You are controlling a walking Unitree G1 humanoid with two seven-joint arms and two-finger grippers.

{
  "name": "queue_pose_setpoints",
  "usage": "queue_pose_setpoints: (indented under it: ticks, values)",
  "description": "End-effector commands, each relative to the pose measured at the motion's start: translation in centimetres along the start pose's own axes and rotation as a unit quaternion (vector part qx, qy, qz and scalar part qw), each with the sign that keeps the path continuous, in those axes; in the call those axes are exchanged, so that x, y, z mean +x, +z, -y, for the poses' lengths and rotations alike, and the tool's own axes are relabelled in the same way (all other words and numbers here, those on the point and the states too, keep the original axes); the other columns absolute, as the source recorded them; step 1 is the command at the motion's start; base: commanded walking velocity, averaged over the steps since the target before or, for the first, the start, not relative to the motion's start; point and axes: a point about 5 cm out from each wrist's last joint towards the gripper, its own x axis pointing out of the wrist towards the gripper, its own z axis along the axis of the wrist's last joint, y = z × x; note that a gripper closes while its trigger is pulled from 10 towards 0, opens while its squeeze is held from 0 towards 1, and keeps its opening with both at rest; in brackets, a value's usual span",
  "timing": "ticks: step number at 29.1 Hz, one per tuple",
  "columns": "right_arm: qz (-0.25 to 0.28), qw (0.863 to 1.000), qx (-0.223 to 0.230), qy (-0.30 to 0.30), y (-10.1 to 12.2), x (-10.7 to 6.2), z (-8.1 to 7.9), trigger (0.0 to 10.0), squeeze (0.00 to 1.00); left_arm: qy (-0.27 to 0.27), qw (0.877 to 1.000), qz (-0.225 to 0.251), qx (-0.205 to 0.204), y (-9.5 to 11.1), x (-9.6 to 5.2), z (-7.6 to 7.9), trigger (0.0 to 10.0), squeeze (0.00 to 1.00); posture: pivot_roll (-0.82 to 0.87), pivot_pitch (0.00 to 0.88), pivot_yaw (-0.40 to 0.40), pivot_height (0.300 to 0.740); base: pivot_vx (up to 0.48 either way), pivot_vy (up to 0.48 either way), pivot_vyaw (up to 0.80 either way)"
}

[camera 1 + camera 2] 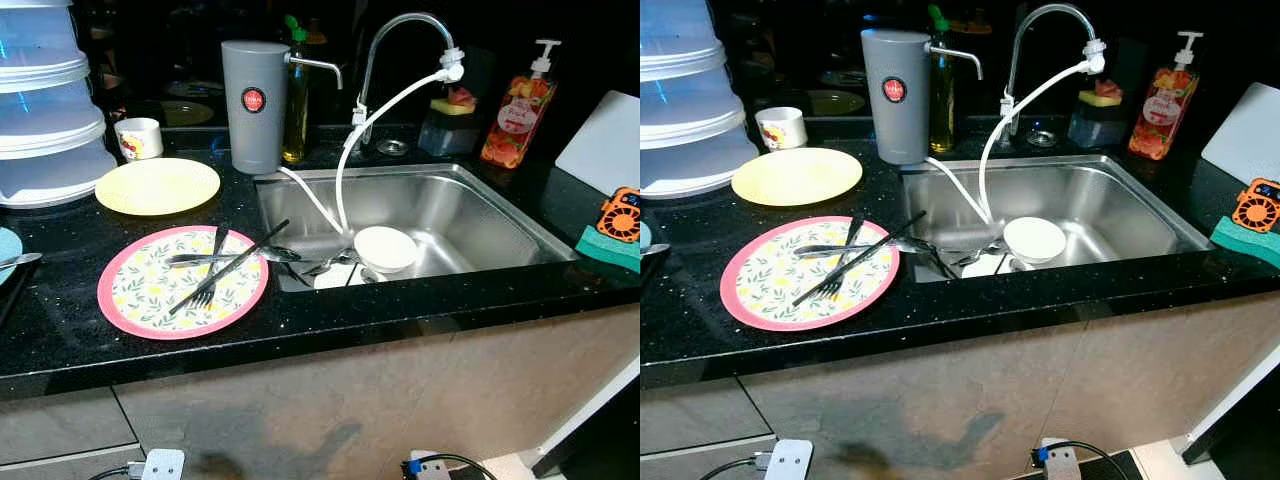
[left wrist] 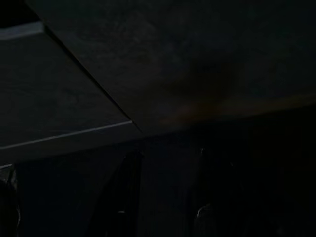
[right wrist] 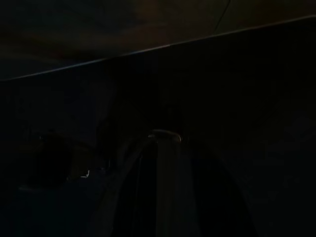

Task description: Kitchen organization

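Lying on the black countertop [image 1: 60,330] just left of the steel sink [image 1: 470,215], a pink-rimmed floral plate [image 1: 140,295] is carrying a black fork [image 1: 205,280] and crossed cutlery. A white bowl [image 1: 385,248] is sitting inside the sink, while a yellow plate [image 1: 158,186] is resting behind the floral one. Both wrist views are dark, but I can tell that the left gripper is released.

Both eye views look down on the sink [image 1: 480,215] and counter; both wrist views are dark.
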Motion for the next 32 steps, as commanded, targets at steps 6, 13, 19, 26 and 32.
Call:
queue_pose_setpoints:
  ticks: [6,13,19,26,32]
  values:
    - [-0.003,1.0,0.01,-0.013,-0.1,-0.1,0.6,10.0,0.0,0.006,1.0,-0.008,-0.002,0.3,0.3,-0.3,10.0,0.0,0.06,0.0,-0.044,0.74,0.0,0.0,0.0]
    - [-0.008,1.0,0.008,-0.014,-0.3,-0.2,0.9,10.0,0.0,0.007,1.0,-0.005,-0.007,0.3,0.2,-0.1,10.0,0.0,0.05,0.0,-0.046,0.74,0.0,0.0,0.0]
    - [-0.005,1.0,0.01,-0.017,-0.1,-0.2,1.1,10.0,0.0,0.004,1.0,-0.017,-0.005,-0.5,0.0,0.0,10.0,0.0,0.04,0.0,-0.043,0.74,0.0,0.0,0.0]
    - [-0.006,1.0,0.012,-0.015,-0.4,-0.2,0.7,10.0,0.0,-0.001,1.0,-0.02,0.0,-0.6,0.0,0.2,10.0,0.0,0.04,0.0,-0.032,0.74,0.0,0.0,0.0]
    - [-0.006,1.0,0.022,-0.003,-0.7,-0.2,0.4,10.0,0.0,-0.007,1.0,-0.006,-0.007,-0.4,-0.1,0.3,10.0,0.0,0.04,0.0,-0.021,0.74,0.0,0.0,0.0]
